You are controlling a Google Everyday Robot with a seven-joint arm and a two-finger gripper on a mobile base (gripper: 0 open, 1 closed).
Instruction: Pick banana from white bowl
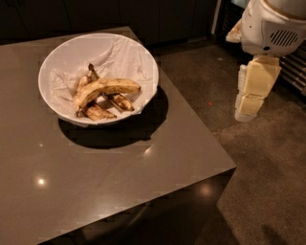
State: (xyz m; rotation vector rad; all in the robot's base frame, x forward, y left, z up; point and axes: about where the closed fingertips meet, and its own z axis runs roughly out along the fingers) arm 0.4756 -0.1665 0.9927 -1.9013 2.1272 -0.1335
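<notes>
White bowl (147,57) sits on dark glossy counter (119,182), toward its far side. Bowl wide, shallow, tilted a little toward the camera. Crumpled white paper lining (117,51) covers the inside.

Banana (107,87) lies in the bowl's near half, on the lining. It is long, curved, yellow with brown speckling, and runs roughly left to right. Dark stem tip at its lower left end, close to the bowl's near rim.

Two smaller, browner bananas partly under it. One (99,113) lies just nearer the rim. The other (121,102) pokes out below the big banana's right half. A dark stem (91,72) sticks up behind the cluster.

Bowl casts a heavy shadow (119,134) on the counter, to its near right.

Tool (246,109) is well to the right of the bowl, off the counter's edge, above the speckled floor (267,186). Pale yellow, blocky, hanging downward from a white rounded arm housing (272,26) with a vent grille. Well apart from bowl and banana, holding nothing seen. Wide or narrow: cannot tell from this angle.

Dark cabinet fronts (143,14) behind the bowl.
</notes>
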